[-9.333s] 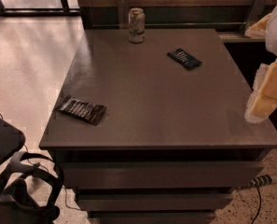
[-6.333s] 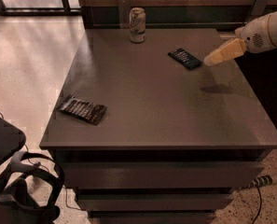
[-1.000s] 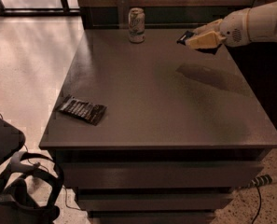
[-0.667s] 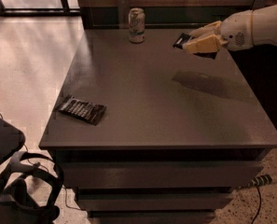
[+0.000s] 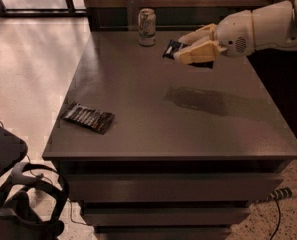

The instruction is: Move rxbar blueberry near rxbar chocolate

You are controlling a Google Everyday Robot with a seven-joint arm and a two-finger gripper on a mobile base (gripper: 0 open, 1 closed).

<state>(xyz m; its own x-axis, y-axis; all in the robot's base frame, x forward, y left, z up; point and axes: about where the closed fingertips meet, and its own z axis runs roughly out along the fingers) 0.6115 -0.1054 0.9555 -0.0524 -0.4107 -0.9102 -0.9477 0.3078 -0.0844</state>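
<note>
My gripper (image 5: 184,48) reaches in from the right, held above the back middle of the dark table (image 5: 153,134). Its cream fingers (image 5: 200,53) are shut on the rxbar blueberry (image 5: 172,48), a small dark navy wrapper lifted clear of the table; part of it is hidden by the fingers. The gripper's shadow lies on the tabletop below. The rxbar chocolate (image 5: 88,117), a brown-black wrapper with rows of pale lettering, lies flat near the table's front left corner, far from the gripper.
A pale soda can (image 5: 147,27) stands upright at the table's back edge, just left of the gripper. Drawers run below the tabletop. A dark bag and straps (image 5: 18,194) lie on the floor at the lower left. A cable (image 5: 280,194) lies at the lower right.
The gripper has picked the rxbar blueberry up off the back right of the table and carries it leftward over the last second. The rxbar chocolate and the can have not moved.
</note>
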